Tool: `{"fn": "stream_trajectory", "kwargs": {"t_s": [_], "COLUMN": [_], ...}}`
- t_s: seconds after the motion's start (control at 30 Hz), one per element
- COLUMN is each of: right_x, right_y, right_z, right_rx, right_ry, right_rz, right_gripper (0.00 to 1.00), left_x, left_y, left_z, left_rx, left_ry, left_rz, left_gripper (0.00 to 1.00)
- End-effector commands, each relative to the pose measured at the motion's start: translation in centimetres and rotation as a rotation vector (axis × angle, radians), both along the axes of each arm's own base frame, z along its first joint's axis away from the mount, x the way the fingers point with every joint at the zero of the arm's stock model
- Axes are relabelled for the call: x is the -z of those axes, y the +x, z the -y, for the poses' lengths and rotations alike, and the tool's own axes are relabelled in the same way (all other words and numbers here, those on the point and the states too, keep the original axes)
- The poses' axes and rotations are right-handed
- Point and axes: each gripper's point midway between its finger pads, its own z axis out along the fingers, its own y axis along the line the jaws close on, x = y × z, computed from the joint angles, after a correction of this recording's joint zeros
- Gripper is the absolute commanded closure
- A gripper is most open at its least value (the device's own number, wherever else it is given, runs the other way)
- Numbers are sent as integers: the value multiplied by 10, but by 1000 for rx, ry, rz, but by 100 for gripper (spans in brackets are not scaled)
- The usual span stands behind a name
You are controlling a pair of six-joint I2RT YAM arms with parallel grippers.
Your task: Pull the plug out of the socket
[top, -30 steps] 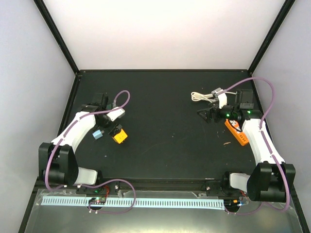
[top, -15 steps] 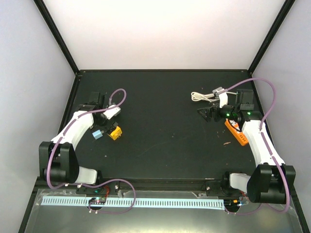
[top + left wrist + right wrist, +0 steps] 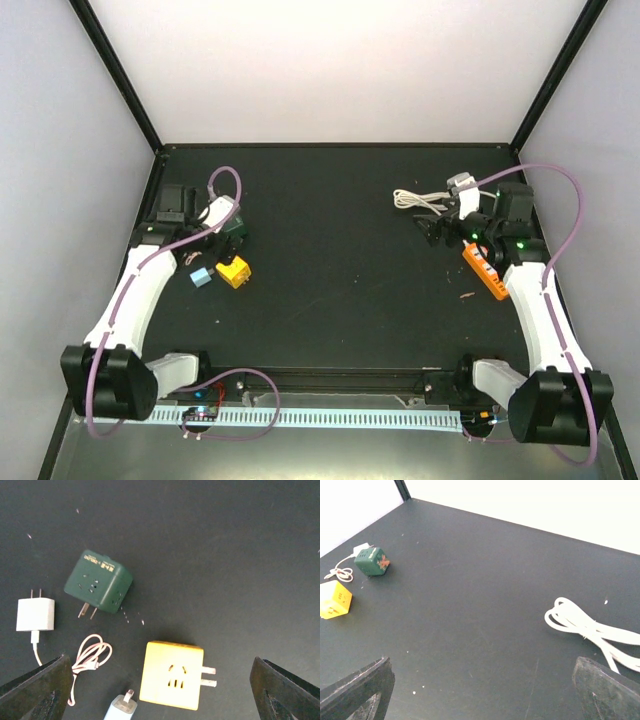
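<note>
**Two grippers spread wide, plug hidden under the right arm**

Two clusters of things on the dark table point(image 3: 340, 220), well apart.

By the right edge, about midway between the far and near edges: the socket point(image 3: 487, 271), an orange block. Lies slantwise, with the far end tucked beneath the wrist of the right arm point(image 3: 535, 300). No clear sight of the plug itself: covered by that wrist, so no telling whether seated in the socket or pulled free. Visible only as its cord point(image 3: 410, 200), a cream-white coil toward the far right corner, trailing back under the arm. Just inward of the socket, a small pinkish scrap point(image 3: 467, 295) on the bare surface.

Over the table between coil and socket, the right gripper point(image 3: 436, 232): jaws released and wide, grasping nothing. From the right wrist view, dark fingers at both lower corners, with the cord on the table ahead.

Near the left edge, also about midway:
- a yellow cube adapter point(image 3: 172, 674) with prongs out
- a dark green cube adapter point(image 3: 98, 582) a little apart from it
- a white charger point(image 3: 35, 614) just beside the green one
- a loop of pinkish cable point(image 3: 90, 657) near the charger
- a light blue plug point(image 3: 121, 709) just beside the yellow cube

Above this cluster, the left gripper point(image 3: 230, 238): also released, fingers far apart, clasping nothing.
</note>
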Motion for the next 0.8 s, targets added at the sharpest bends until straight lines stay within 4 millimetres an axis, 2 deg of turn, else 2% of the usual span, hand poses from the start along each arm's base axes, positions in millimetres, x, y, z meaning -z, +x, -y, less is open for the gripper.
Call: {"fn": "stream_trajectory", "kwargs": {"t_s": [0.0,0.13,0.27,0.4,0.77], "right_x": [-15,-20,-21,-15,34], "right_y": [-4,-12,-17,-13,12], "right_z": [3,6,11,20,57], "right_rx": [31,55,101,178,418], "right_ry": [-11,-11,-11,0,-45], "right_rz": [93,156,212,222,81], "right_gripper": [0,0,0,0,0], "left_x": [-42,-61,-64,-68,-19], "left_y": [4,-2,-9,-14,-18], "left_z": [9,1,-8,-14,-37], "left_rx": [-68,-114,-148,-192,-318], "left_ry": [-139,-137,-117,-119,-43], "left_rz": [124,271,374,449,354], "left_gripper": [1,1,1,1,1]}}
